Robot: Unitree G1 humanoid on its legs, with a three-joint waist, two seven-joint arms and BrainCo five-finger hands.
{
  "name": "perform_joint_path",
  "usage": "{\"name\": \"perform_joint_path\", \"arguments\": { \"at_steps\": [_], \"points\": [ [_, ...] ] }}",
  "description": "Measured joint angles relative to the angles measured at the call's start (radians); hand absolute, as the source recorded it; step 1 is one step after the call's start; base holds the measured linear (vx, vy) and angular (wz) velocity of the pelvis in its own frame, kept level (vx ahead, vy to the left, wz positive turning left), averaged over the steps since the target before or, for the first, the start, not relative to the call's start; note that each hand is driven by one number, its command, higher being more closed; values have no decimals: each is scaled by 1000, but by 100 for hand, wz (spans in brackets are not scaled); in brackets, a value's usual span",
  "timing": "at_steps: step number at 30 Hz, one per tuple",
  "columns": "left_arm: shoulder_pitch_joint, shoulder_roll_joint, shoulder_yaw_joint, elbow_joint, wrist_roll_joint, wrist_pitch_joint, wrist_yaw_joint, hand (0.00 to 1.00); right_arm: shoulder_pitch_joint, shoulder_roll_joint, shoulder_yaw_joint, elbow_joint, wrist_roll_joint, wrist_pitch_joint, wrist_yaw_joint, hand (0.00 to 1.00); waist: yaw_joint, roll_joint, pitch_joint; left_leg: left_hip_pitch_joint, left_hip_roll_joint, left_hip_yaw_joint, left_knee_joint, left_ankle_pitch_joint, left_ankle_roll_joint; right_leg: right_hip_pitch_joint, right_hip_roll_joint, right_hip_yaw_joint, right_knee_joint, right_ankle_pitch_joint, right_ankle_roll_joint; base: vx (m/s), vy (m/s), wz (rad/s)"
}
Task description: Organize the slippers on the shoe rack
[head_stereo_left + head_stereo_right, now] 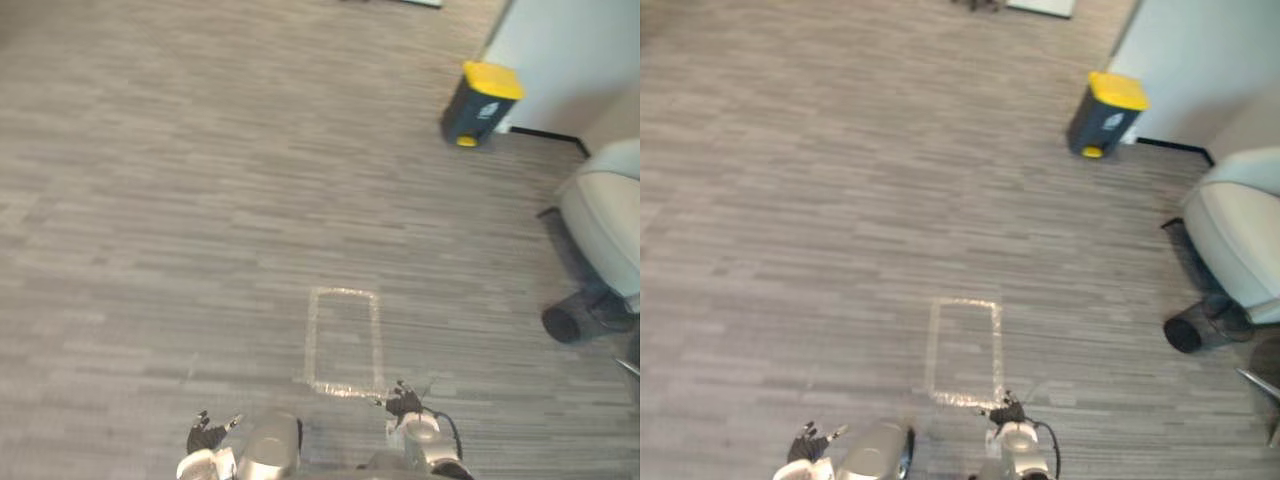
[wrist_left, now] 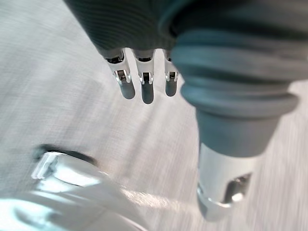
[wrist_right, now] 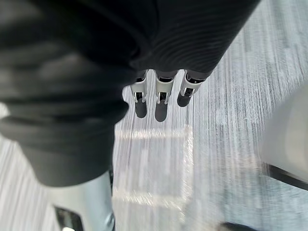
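- Grey carpet (image 1: 200,200) in streaked planks covers the floor. A pale wall (image 1: 570,50) with a black skirting strip (image 1: 545,134) closes the far right corner.
- A dark bin (image 1: 478,108) with a yellow lid stands on the carpet just before that wall.
- Along the floor's right edge sits a light grey chair (image 1: 605,210), with a black cylinder (image 1: 566,323) on the carpet near its base.
- A pale tape outline (image 1: 376,340) marks a rectangle on the carpet, toward the near edge and about midway across.
- The left robot hand (image 1: 207,436) hangs low at the near edge, left of the outline and apart from it. The right robot hand (image 1: 404,403) hangs over the outline's near right corner.
- In its wrist view, each robot hand has straight, relaxed fingers and holds nothing.
- The right wrist view shows the tape outline past the fingers, while the left wrist view shows only a strip of it, lower down.
- Where the slippers and the shoe rack are, I cannot tell.
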Motion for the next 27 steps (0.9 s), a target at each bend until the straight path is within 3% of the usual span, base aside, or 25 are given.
{"name": "perform_joint_path", "arguments": {
  "at_steps": [2, 3, 5, 6, 7, 8, 9, 10, 11, 12, 13, 14, 17, 19, 20, 21, 22, 24, 25, 27],
  "points": [
    [-13, 0, 0, 19, -2, -3, -2, 0, -4, -3, 0, 13, -3, -1, 1, 0, -7, 6, -1, 110, 50, 67, -72, -4, -9, -42, 24, -183, -207, -10, -19, 435, 67, -81],
    [-12, 1, 0, 21, -2, -3, -2, 0, -4, -4, 0, 16, -4, -2, 1, 0, -9, 6, -1, 125, 54, 71, -80, -5, -13, -43, 31, -205, -249, -7, -22, 414, 54, -79],
    [-14, 13, -2, 48, -5, -4, -6, 0, -22, -10, 6, 43, -4, -2, 8, 0, -20, -2, -1, 202, 62, 110, -126, -24, -46, -52, 98, -248, -583, 102, -36, 324, 15, -48],
    [-14, 16, -2, 52, -4, -5, -6, 0, -22, -10, 9, 45, -5, -2, 10, 0, -20, -4, 0, 210, 58, 114, -132, -25, -49, -52, 104, -248, -621, 125, -38, 384, -29, -29],
    [-4, 30, -2, 59, -4, -3, -8, 0, -19, -10, 16, 59, -5, -2, 14, 0, -20, -26, -3, 239, 33, 114, -144, -37, -70, -48, 107, -237, -710, 208, -63, 498, -114, 2],
    [13, 38, 0, 57, 11, -3, -9, 0, -10, -10, 6, 57, -4, -3, 16, 0, -28, -42, -12, 266, 21, 97, -127, -56, -104, -34, 109, -227, -722, 278, -161, 498, -114, 11],
    [15, 38, 1, 57, 15, -3, -9, 0, -7, -10, 1, 56, -4, -2, 16, 0, -31, -43, -13, 266, 27, 90, -114, -58, -107, -30, 112, -227, -716, 286, -184, 437, -139, 32],
    [27, 36, 3, 51, 35, -2, -10, 0, -3, -10, 5, 55, -4, -4, 17, 0, -42, -25, -28, 206, 68, 51, 59, -45, -132, -17, 145, -243, -707, 239, -180, 387, -165, -3],
    [52, 15, 11, 43, 36, -1, -10, 0, 2, -11, 4, 46, -3, -4, 16, 0, -41, 2, -37, 115, 127, 23, 289, 13, -130, 20, 195, -223, -733, 231, -198, 387, -165, -18],
    [58, 9, 11, 43, 36, 0, -10, 0, 4, -12, 4, 40, -3, -4, 16, 0, -41, 8, -42, 97, 140, 19, 336, 34, -117, 31, 211, -218, -743, 230, -200, 471, -101, -94],
    [81, -11, 13, 43, 35, 3, -10, 0, 5, -2, 6, 37, -2, -4, 14, 0, -36, 49, -46, 12, 198, -8, 525, 89, -86, 67, 277, -161, -788, 224, -222, 377, 28, -138],
    [75, -12, 9, 44, 35, 4, -10, 0, 0, -3, 6, 46, -1, -2, 14, 0, -28, 56, -43, -45, 205, -22, 577, 39, -91, 84, 305, -111, -802, 218, -234, 443, 37, -146],
    [64, -10, 4, 36, 35, 2, -10, 0, -9, -6, 2, 62, 2, 0, 10, 0, -23, 42, -34, -77, 178, -28, 461, -25, -97, 137, 313, -17, -832, 222, -228, 319, 42, -119],
    [59, -6, -3, 34, 34, -1, -9, 0, -15, -9, -7, 78, 7, -1, 8, 0, -25, 35, -37, -85, 76, -184, 152, -40, -106, 185, 308, 99, -868, 223, -207, 271, 143, -122],
    [57, -7, -4, 35, 34, -1, -8, 0, -16, -9, -9, 78, 8, -1, 8, 0, -24, 36, -36, -85, 60, -221, 104, -38, -108, 187, 308, 116, -869, 220, -203, 243, 254, -127],
    [47, -10, -8, 37, 32, -2, -6, 0, -22, -7, -27, 76, 8, -1, 7, 0, -21, 44, -26, -95, -8, -376, -15, 19, -131, 191, 304, 197, -862, 203, -193, 190, 221, -122],
    [46, -13, -5, 36, 32, -3, -3, 0, -17, -5, -27, 73, 8, -1, 6, 0, -15, 47, -28, -92, -40, -428, -36, 43, -131, 189, 296, 234, -852, 194, -180, 189, 219, -115],
    [45, -19, -6, 37, 32, -3, -2, 0, -10, -5, -28, 61, 8, 0, 6, 0, -16, 59, -28, -73, -80, -476, -44, 70, -132, 179, 294, 282, -824, 176, -158, 175, 231, -89],
    [36, -22, -7, 38, 32, -4, -3, 0, 0, -9, -32, 36, 7, -1, 9, 0, -15, 66, -22, -47, -79, -419, -33, 76, -89, 158, 287, 300, -757, 154, -132, 197, 289, -111],
    [36, -28, -7, 38, 31, -5, -3, 0, 8, -9, -38, 33, 7, 0, 7, 0, -13, 70, -21, -23, -73, -364, -28, 62, -72, 158, 282, 325, -733, 140, -114, 158, 237, -100]
  ]
}}
